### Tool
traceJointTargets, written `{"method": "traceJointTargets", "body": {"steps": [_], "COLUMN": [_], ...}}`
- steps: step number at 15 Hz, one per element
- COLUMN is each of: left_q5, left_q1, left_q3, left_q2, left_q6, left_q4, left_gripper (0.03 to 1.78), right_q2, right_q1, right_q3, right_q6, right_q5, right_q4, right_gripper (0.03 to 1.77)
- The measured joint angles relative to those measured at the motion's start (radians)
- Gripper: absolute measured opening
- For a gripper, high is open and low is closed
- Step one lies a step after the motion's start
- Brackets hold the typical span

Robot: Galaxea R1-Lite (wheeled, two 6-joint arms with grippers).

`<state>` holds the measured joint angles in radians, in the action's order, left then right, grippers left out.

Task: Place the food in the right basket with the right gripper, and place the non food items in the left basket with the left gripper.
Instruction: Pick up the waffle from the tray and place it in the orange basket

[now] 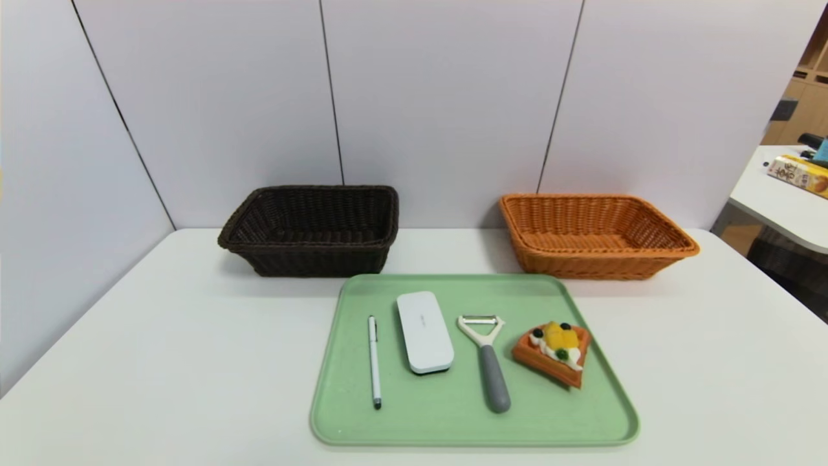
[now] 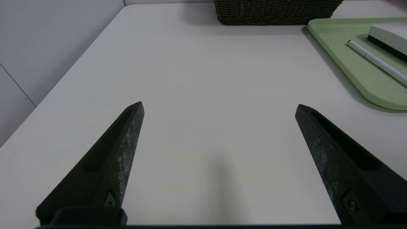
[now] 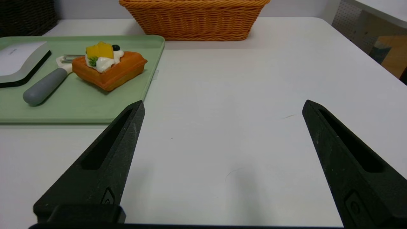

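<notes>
While nothing has yet been lifted, the waffle slice [image 1: 553, 353] topped with fruit and cream lies at about 3 o'clock on the green tray [image 1: 362, 424], the only food there and the nearest item to the orange basket [image 1: 595, 236], which stands off the tray at 1 o'clock. Just beside the waffle, toward 9 o'clock, lie the peeler [image 1: 485, 359], then the white case [image 1: 424, 331], then the pen [image 1: 374, 360], all non-food and lined up toward the dark brown basket [image 1: 314, 228] at 11 o'clock. That layout looks arranged so each arm sorts on its own side.

Neither arm shows in the head view. The right gripper [image 3: 222, 106] hangs over bare table off the tray's 3 o'clock edge, fingers [image 3: 117, 149] spread wide and empty; the left gripper [image 2: 219, 106] does likewise off the 9 o'clock edge, fingers [image 2: 117, 149] equally spread. Both baskets are cut off in the wrist views, and the case's marking is too faint to read.
</notes>
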<state>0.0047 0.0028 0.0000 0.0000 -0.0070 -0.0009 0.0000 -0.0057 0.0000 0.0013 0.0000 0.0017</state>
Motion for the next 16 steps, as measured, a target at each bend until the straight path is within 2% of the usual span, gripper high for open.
{"method": "traceJointTargets", "body": {"steps": [5, 8, 11, 16], "left_q5": [0.0, -0.021, -0.038, -0.051], "left_q1": [0.0, 0.0, 0.0, 0.002], "left_q3": [-0.059, -0.224, -0.375, -0.652], "left_q2": [0.0, 0.032, 0.142, 0.413], "left_q6": [0.066, 0.074, 0.078, 0.081], "left_q4": [0.033, 0.181, 0.231, 0.253], "left_gripper": [1.69, 1.69, 1.69, 1.69], "right_q2": [0.0, 0.037, 0.124, 0.353], "right_q1": [-0.001, -0.002, -0.003, -0.006], "right_q3": [-0.024, -0.148, -0.289, -0.556], "right_q6": [-0.023, -0.026, -0.027, -0.028], "right_q5": [0.005, 0.058, 0.112, 0.14], "right_q4": [0.007, 0.108, 0.168, 0.222], "right_gripper": [1.71, 1.71, 1.71, 1.71]}}
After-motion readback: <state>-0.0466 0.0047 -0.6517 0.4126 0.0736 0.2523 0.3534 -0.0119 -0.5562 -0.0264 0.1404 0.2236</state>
